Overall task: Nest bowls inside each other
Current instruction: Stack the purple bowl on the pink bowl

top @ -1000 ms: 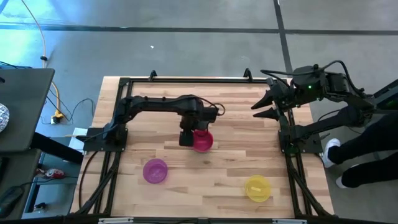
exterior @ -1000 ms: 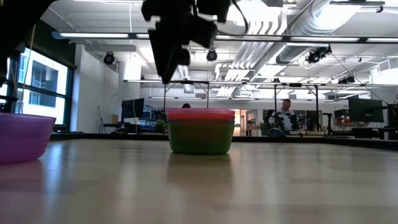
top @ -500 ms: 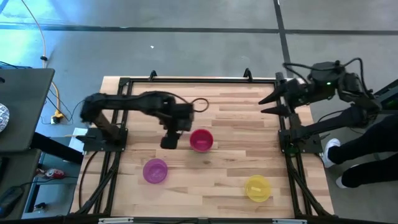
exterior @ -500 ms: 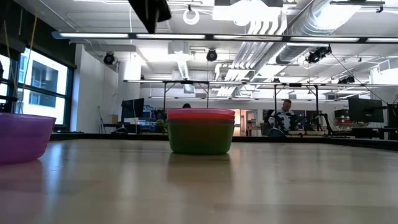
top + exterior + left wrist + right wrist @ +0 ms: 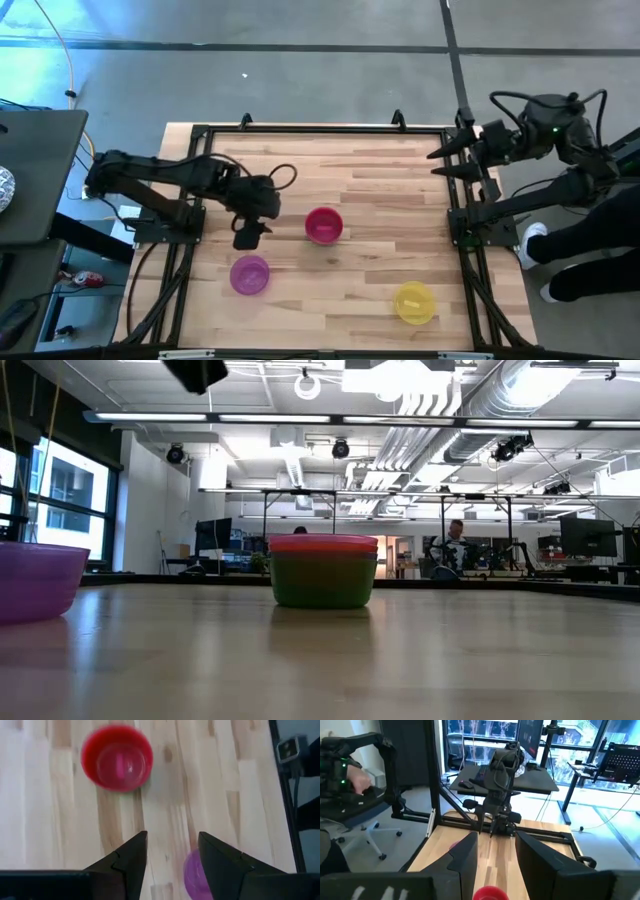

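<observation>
We find a nested stack of small round translucent plastic bowls point(image 5: 323, 225) standing near the middle of the pale wooden plank counter point(image 5: 380, 170). In the low view the stack point(image 5: 323, 570) shows a green bowl outermost with red and pink rims layered just above it; how many bowls sit inside we cannot tell. From above only the pink-red top is visible.

Two bowls remain loose: a purple translucent bowl point(image 5: 249, 274) near the left front of the counter, and a yellow translucent bowl point(image 5: 414, 302) toward the right front, well apart from the stack. We judge the task past halfway, with these two left to nest.

The left claw point(image 5: 246, 236) hovers between the stack and the purple bowl, fingers parted and holding nothing; its wrist view shows the purple bowl point(image 5: 194, 874) just beyond the finger gap and the stack point(image 5: 117, 757) farther off. The right claw point(image 5: 447, 161) waits at the far right edge of the counter, also spread and empty.

Materials: bowls are smooth, glossy, thin-walled, with flat bases and slightly flared rims. The counter is matte butcher-block with visible grain.
</observation>
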Controlling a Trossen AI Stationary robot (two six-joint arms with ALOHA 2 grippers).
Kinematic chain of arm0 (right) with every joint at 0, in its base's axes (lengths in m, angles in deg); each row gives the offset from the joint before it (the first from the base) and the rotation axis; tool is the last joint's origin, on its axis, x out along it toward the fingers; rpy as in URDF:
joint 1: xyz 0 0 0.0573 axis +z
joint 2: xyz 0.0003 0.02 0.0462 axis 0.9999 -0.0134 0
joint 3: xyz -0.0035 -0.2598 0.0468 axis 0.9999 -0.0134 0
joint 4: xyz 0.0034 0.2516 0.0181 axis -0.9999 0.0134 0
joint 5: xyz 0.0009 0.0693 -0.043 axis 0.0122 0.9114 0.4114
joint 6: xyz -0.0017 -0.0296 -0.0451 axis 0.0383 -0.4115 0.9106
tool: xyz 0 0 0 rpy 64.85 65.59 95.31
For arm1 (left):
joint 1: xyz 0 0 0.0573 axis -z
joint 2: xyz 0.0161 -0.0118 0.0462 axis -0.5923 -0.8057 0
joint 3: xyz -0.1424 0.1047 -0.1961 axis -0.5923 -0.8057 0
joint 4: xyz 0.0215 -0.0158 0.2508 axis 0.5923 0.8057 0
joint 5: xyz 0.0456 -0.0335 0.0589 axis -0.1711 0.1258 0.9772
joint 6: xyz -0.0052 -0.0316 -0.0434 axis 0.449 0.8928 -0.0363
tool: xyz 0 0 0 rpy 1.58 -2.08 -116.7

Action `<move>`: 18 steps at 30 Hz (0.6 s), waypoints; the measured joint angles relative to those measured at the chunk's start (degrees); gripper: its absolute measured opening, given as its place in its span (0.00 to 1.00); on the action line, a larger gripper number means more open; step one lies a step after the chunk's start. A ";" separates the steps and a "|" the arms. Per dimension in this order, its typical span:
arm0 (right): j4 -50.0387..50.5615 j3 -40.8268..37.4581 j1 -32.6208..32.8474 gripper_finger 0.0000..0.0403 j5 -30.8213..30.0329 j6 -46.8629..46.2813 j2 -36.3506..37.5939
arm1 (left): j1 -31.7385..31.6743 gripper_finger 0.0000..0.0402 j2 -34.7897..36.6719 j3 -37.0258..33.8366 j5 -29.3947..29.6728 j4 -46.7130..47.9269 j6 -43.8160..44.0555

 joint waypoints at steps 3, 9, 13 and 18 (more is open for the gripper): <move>1.13 0.00 0.00 0.31 -0.01 -0.16 -0.27 | 0.66 0.41 2.20 -3.81 0.06 -1.26 1.99; 2.42 0.00 0.00 0.31 -0.01 1.07 -0.66 | 1.80 0.41 5.73 -8.66 0.08 -5.45 4.41; 4.63 0.00 0.00 0.31 -0.74 -0.87 -0.66 | 2.09 0.41 7.38 -10.98 0.49 -6.62 4.85; 8.76 0.00 -0.02 0.31 -3.02 -5.09 -0.92 | 2.05 0.40 7.92 -14.29 0.98 -5.43 5.56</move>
